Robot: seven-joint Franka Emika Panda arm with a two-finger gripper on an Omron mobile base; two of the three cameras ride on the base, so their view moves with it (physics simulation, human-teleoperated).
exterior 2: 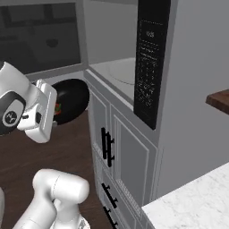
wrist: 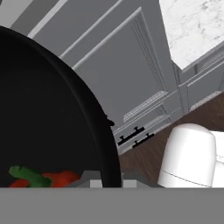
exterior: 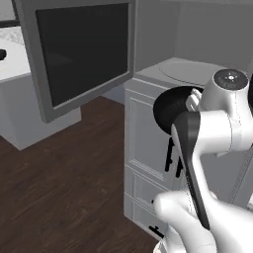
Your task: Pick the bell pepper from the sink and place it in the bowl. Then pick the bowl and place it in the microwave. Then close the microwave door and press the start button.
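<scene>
Arm carries the black bowl point(exterior 2: 71, 106) in the air, just in front of the open microwave point(exterior 2: 117, 71), out over the wood floor point(exterior: 64, 183). Gripper point(exterior 2: 50, 117) sits at the bowl's near rim; the fingertips are hidden behind the hand and the rim, jaws look nearly closed and clamped on the rim, since the bowl hangs free with nothing under it. Bell pepper point(wrist: 61, 178) lies inside the bowl, red with a green stem, low against the wall by the gripper in the hand view; a red sliver of it shows at the rim in the right base view. Bowl is tilted, its inside facing the camera in the right base view. Bowl's far rim is near the cavity's front lip, just beside it; can't tell if it touches. Below the lip are grey cabinet doors point(exterior 2: 125, 156) with black handles, close to the arm's elbow. Turntable point(exterior: 190, 73) is pale and bare, with open room above it in the cavity. Black control panel point(exterior 2: 150, 67) stands on the cavity's right edge. Microwave door point(exterior: 81, 52) is swung wide out to the left, well apart from the bowl, its dark glass facing the room. White marble counter point(exterior 2: 192, 203) corner at lower right in the right base view.
</scene>
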